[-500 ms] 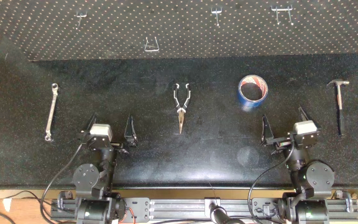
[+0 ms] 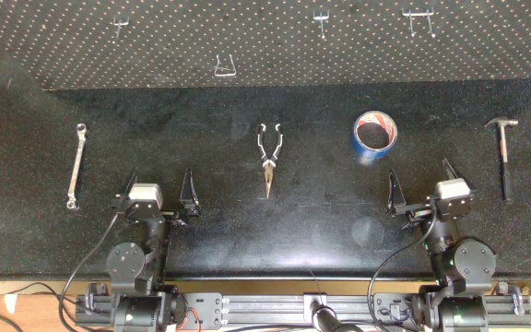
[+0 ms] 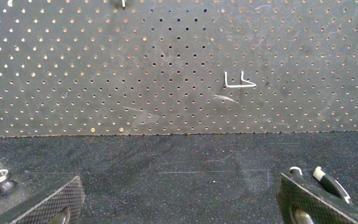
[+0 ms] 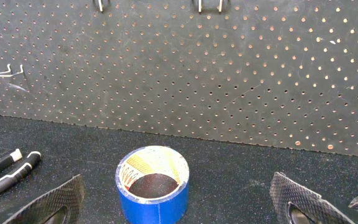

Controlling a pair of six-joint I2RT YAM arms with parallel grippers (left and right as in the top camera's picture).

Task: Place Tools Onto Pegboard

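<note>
- Four tools lie in a row on your black desk (image 2: 201, 120), in front of the pegboard (image 2: 247, 37). None of them is hung yet.
- Your wrench (image 2: 76, 166) is at the far left. Its long axis runs from the arm side toward the pegboard, and the far end leans slightly right.
- Your pliers (image 2: 268, 159) sit in the middle. They lie along the same line, with the nose pointing back at the arm bases and the slightly spread handles toward the pegboard.
- Your blue tape roll (image 2: 375, 136) rests on its flat side with the hole up, right of the pliers and just ahead of the right claw (image 2: 421, 189).
- Your hammer (image 2: 502, 157) is at the far right, with its head at the pegboard end and its handle running back toward you.
- Your left claw (image 2: 162, 191) sits between the wrench and the pliers, spread wide and holding nothing.
- Your right claw is also spread wide and empty, with the hammer off to its right.
- One wire hook (image 2: 225, 66) hangs low on the pegboard, beyond the pliers.
</note>
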